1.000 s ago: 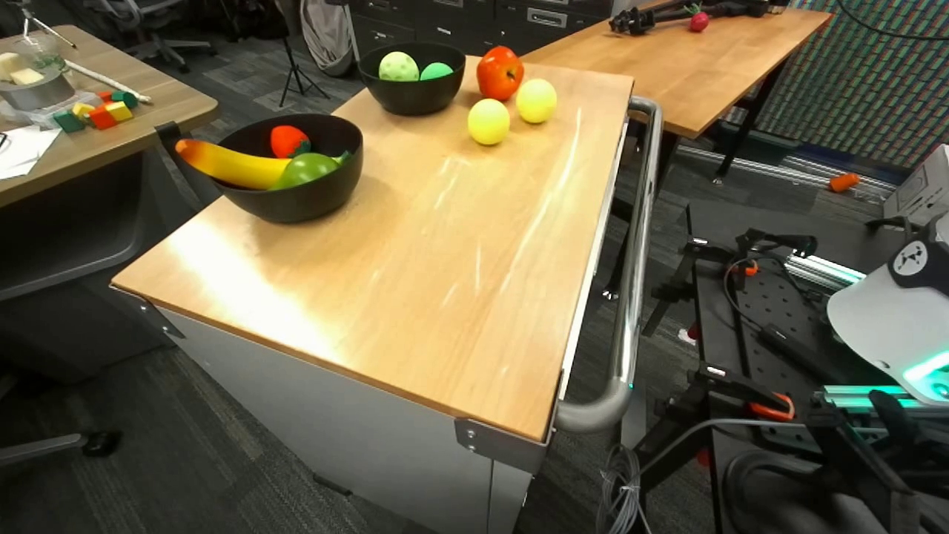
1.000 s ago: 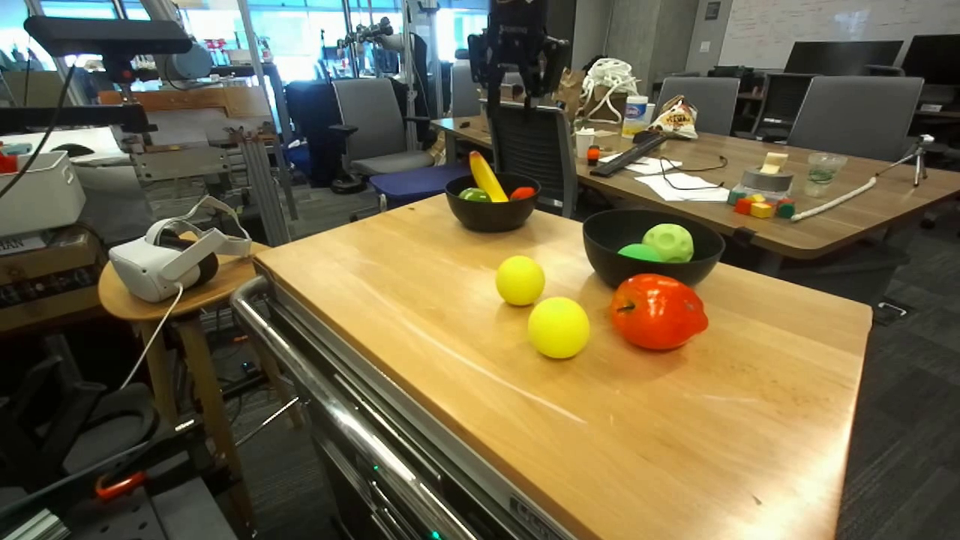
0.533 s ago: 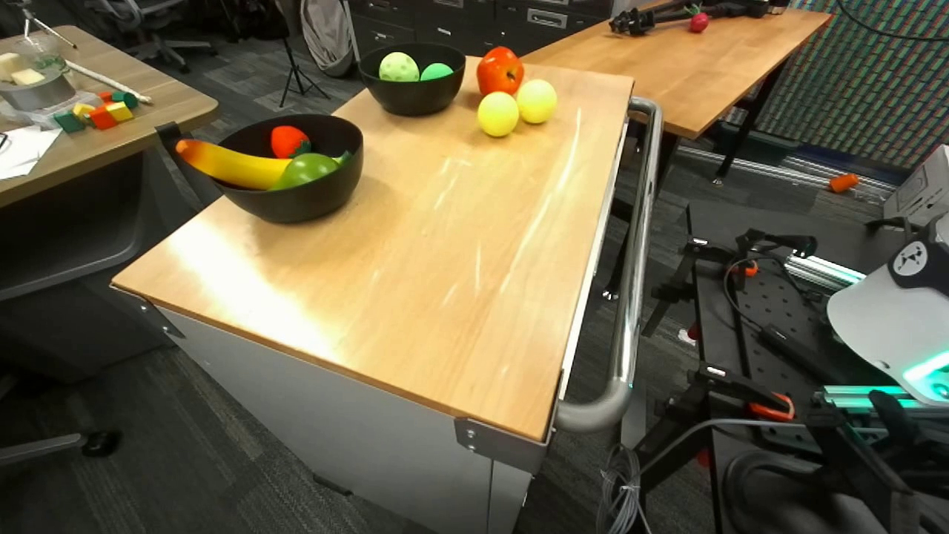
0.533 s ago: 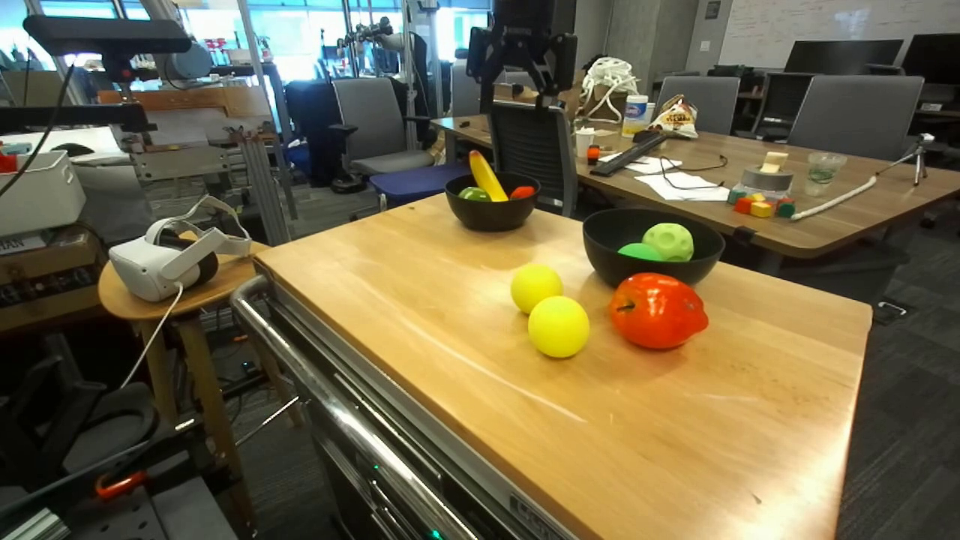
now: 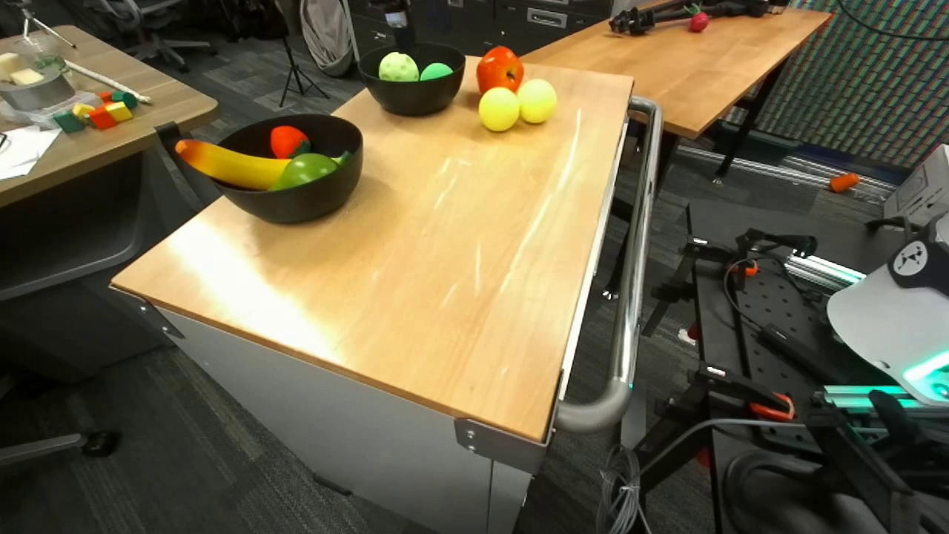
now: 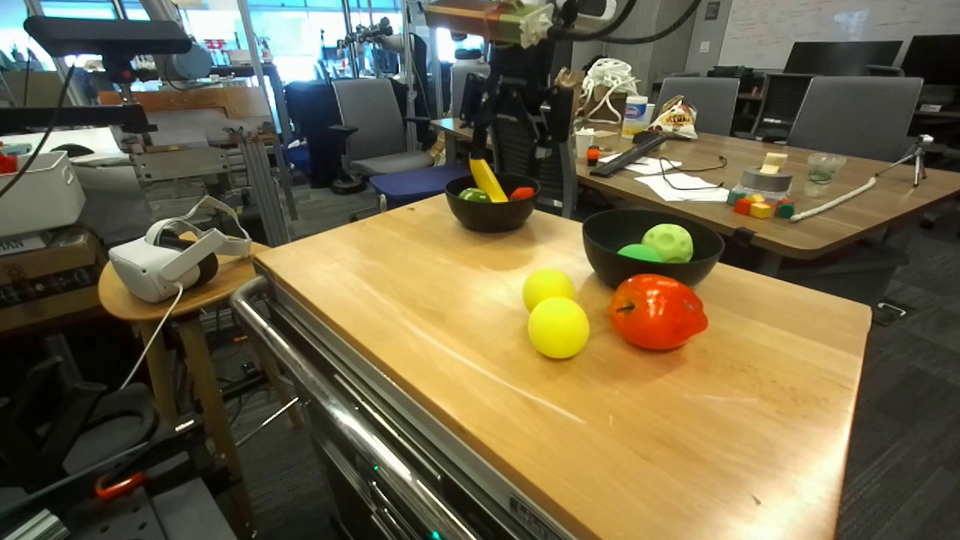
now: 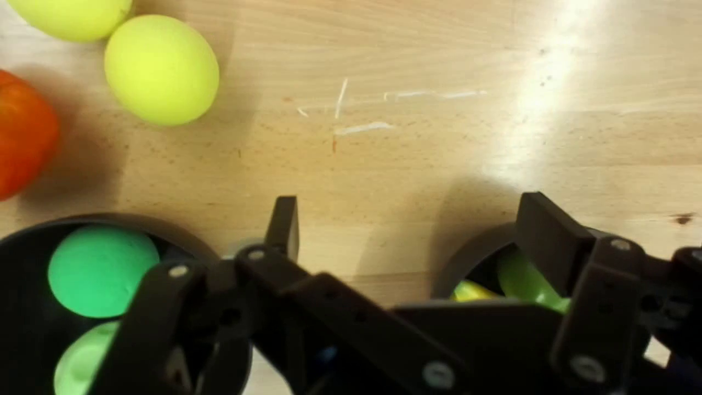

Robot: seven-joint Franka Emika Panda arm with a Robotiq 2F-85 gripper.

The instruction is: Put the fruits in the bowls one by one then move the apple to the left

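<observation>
On the table (image 5: 415,245), the banana bowl (image 5: 304,206) and the green-ball bowl (image 5: 413,98) each hold fruit (image 5: 236,165), while overhead the hand (image 7: 411,226) has spread its jaws wide, gripping nothing. The apple (image 6: 657,311) lies outside, just beside the green-ball bowl, its leftward move judged outstanding. One yellow ball (image 6: 545,286) has rolled to its twin (image 6: 559,328), touching or nearly so; both seemingly await loading, and the tight pairing may hinder a grasp.

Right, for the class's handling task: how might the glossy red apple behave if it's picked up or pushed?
The apple would probably be slippery to grip, since its skin shines. Its rounded sides on the flat wooden top suggest it may roll when pushed, though its lumpy, tapering shape could make it wobble. It seems stiff, showing no sag.
</observation>
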